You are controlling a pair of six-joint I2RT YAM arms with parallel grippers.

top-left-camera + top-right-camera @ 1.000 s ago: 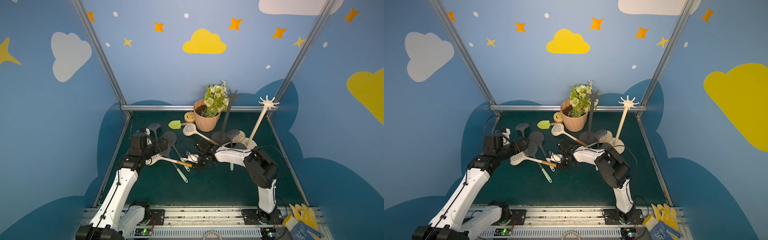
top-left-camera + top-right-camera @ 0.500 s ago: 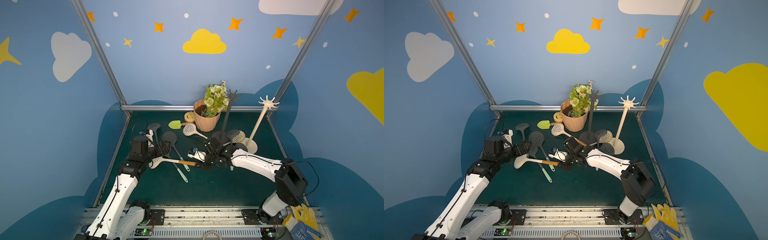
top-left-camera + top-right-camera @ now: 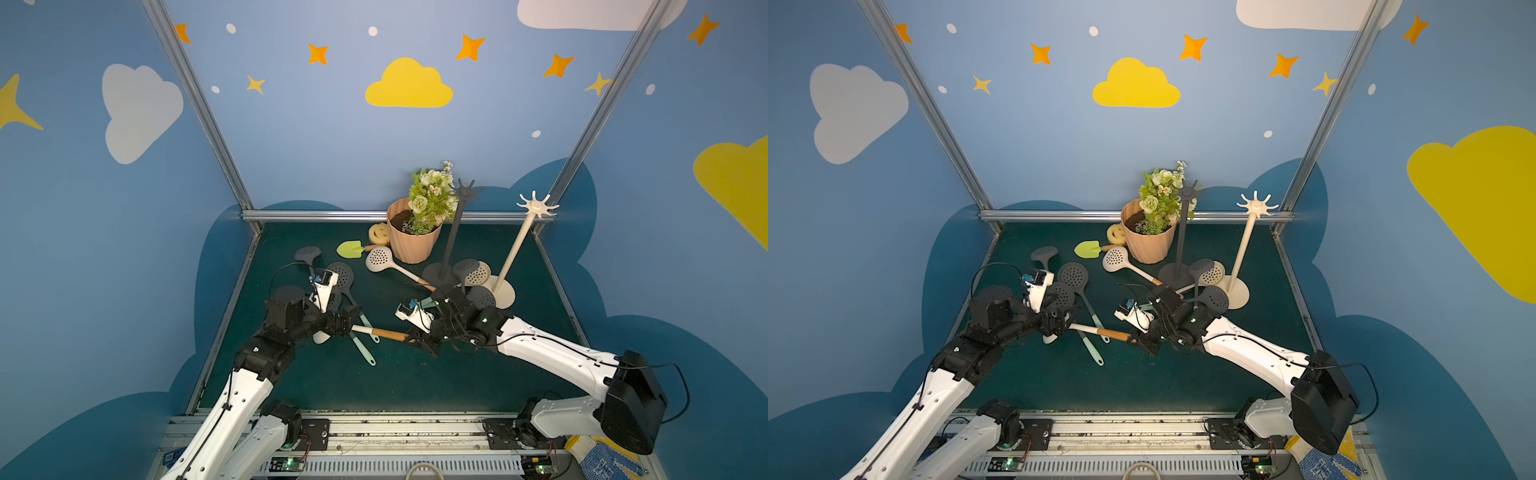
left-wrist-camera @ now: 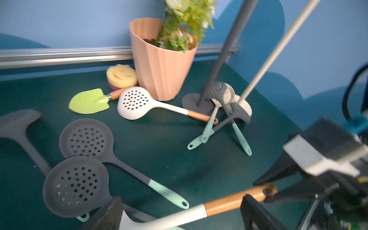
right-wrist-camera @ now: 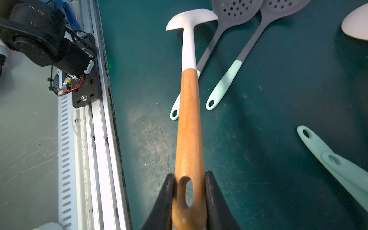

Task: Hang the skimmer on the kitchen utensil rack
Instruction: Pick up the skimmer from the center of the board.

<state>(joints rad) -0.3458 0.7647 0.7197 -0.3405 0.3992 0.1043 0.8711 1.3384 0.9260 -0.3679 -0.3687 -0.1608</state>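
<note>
**Right hand (image 3: 415, 338) is pinching the skimmer (image 3: 380, 332) by its wooden end; left hand (image 3: 349, 322) is standing spread at its white neck.**

On the green counter (image 3: 415, 382), the cream rack (image 3: 513, 253) and the grey rack (image 3: 451, 245) are standing upright at the back right, bases near each other. The pot (image 3: 411, 245) is sitting just beside the grey one. Toward the front middle, the right hand's fingers (image 5: 211, 191) are pressing the wooden handle on both sides of its hanging hole. In the left wrist view the left hand's fingers (image 4: 111, 213) are standing wide apart, with the skimmer's shaft running across between them. The skimmer is stretching from one hand to the other, well apart from both racks. It is crossing over the teal handles of two grey skimmers (image 3: 340, 272) lying on the counter. Whether it is touching them I cannot tell.
</note>
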